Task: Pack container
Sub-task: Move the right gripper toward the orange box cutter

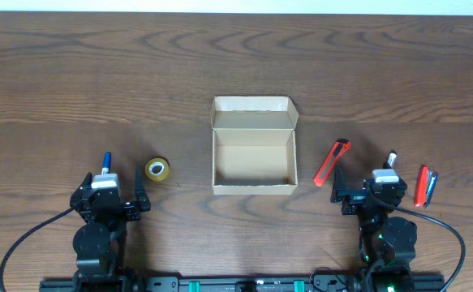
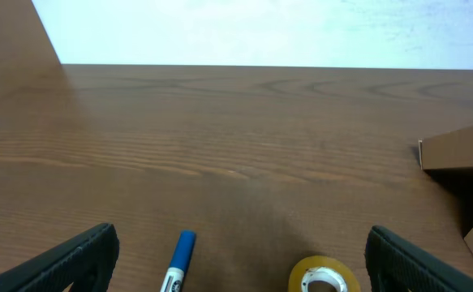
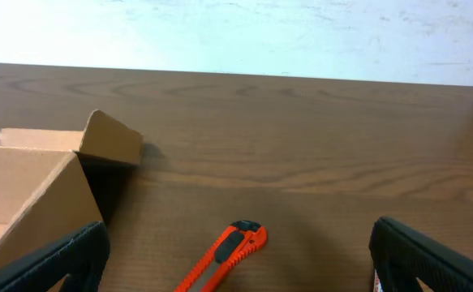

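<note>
While both arms sit at the near edge of the table [image 1: 236, 65], the container [image 1: 252, 156] stands at the centre of the table, between the two arms and well apart from each. Its hinged lid [image 1: 252, 113] is folded back at the far side, leaving the top open and the bare cardboard floor exposed.

Left gripper [image 1: 113, 183]: released, jaws spread wide, nothing between them. In the left wrist view, a blue-capped marker [image 2: 179, 258] lies on the table between the fingers [image 2: 74, 255], nearer the left one. A roll of yellowish tape [image 1: 157, 169] lies flat between this gripper and the container, apart from both.

Right gripper [image 1: 371, 183]: released, jaws spread wide, nothing grasped. An orange utility knife [image 1: 332, 162] lies on the table just right of the container, angled, not touching it. In the right wrist view the knife lies between the fingers [image 3: 49, 259], without contact.

Two slim items, one red [image 1: 420, 186] and one blue [image 1: 431, 185], lie side by side right of the right gripper; their type cannot be determined.
</note>
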Available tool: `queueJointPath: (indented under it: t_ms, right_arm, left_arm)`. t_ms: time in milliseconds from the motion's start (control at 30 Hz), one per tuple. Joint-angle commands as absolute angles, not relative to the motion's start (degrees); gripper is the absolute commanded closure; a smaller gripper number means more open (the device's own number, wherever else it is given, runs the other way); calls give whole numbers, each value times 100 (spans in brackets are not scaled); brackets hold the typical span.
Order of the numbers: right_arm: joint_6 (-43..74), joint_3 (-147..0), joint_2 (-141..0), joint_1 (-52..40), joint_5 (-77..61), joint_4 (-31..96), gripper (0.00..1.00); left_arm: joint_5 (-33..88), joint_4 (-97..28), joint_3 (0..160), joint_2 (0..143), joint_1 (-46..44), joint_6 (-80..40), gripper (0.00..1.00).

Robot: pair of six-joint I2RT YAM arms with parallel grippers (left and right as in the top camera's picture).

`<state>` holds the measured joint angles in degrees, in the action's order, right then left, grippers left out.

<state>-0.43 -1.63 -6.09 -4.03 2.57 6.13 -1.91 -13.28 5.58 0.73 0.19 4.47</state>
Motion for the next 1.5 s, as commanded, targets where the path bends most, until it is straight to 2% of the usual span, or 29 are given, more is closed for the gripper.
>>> queueJointPath:
  t_ms: [0,833,1100,1233,1367,1467]
  right_arm:
    - [38,-123,-558,-351,296,598,1]
    - [40,-123,-558,-351,281,598,1]
    - [423,-211,-766,-325,255,471,1]
    - [421,-646,-1778,-158,113,207,1]
    - [104,-1745,-3715,178,-327,213,1]
    - [-14,-3142,-5380,408,-784,760,1]
  left_arm:
    - [-255,-1466,447,23,-8,403,5]
    - [-255,-1466,447,25,-8,403,5]
    - [-255,-1466,447,25,-8,403,5]
    - [-255,-1466,447,23,-8,403,5]
    - [-255,-1466,447,23,-8,405,5]
    - [-255,-1466,447,23,-8,403,5]
